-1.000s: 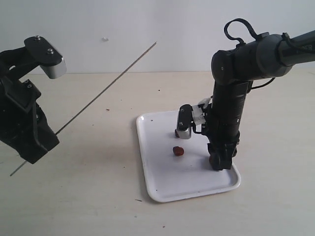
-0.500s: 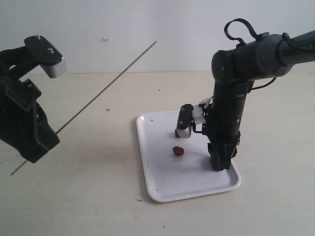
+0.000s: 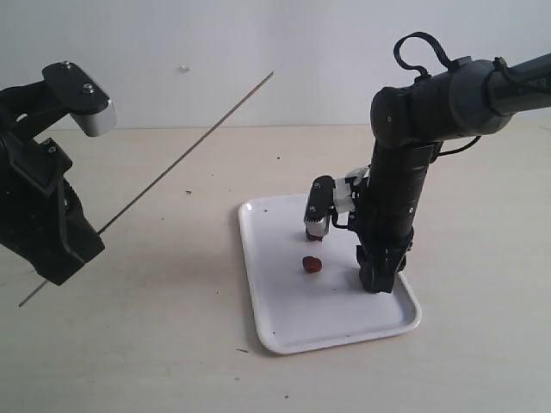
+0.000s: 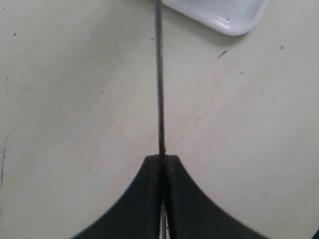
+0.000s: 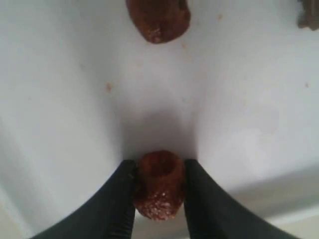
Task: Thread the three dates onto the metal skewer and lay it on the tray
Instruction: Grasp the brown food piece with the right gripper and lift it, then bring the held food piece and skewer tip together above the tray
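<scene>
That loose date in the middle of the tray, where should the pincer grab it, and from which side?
Pinch the loose date across its round sides, coming straight down from above: it lies alone on the flat tray, well clear of the rim, with bare floor either side.

L gripper [image 4: 162, 160]: jaws pressed tight together, no gap, clamped on metal skewer [image 4: 160, 89], which runs straight out ahead of the tips & pokes out behind them too. L arm [image 3: 39, 206] up off the surface, wrist tilted. R arm [image 3: 448, 90] comes in high, bends at elbow, wrist section near vertical, R gripper [image 5: 159, 174] pointing straight down. Jaws partway apart, date [image 5: 158, 191] pinched between the fingertips, touching both sides.
</scene>
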Robot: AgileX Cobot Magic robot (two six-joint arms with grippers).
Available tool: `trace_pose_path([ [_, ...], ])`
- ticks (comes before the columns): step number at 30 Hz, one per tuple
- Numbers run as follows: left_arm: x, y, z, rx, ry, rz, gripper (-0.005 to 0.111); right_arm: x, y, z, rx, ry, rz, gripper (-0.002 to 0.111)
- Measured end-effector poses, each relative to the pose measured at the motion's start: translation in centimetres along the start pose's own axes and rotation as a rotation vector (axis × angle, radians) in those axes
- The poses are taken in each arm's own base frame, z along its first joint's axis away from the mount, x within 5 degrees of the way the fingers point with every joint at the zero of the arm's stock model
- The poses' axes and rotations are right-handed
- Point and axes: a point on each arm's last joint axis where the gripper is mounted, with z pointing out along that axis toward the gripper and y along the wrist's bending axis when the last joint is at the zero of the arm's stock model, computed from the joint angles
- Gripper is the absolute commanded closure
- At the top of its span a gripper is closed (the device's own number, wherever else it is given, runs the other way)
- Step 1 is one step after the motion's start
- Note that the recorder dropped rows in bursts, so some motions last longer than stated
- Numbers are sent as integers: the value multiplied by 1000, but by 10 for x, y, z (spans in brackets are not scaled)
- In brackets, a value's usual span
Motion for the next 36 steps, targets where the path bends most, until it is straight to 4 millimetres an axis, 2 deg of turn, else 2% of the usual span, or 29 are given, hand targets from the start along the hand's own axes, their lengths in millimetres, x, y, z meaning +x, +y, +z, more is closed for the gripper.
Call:
trace_pose_path([
  [6,0,0,0,0,3,34,107,2,2,-9,4,15,-11,76],
  [15,10,5,-1,-47,113,274,107,21,17,-60,16,133,-115,76],
  [26,25,11,-5,-79,295,327,107,30,35,-119,139,72,-252,76],
  [29,24,9,-4,-53,283,362,107,30,38,-126,149,60,-305,76],
  [36,23,1,-3,37,258,425,107,25,42,-126,114,-5,-400,76],
])
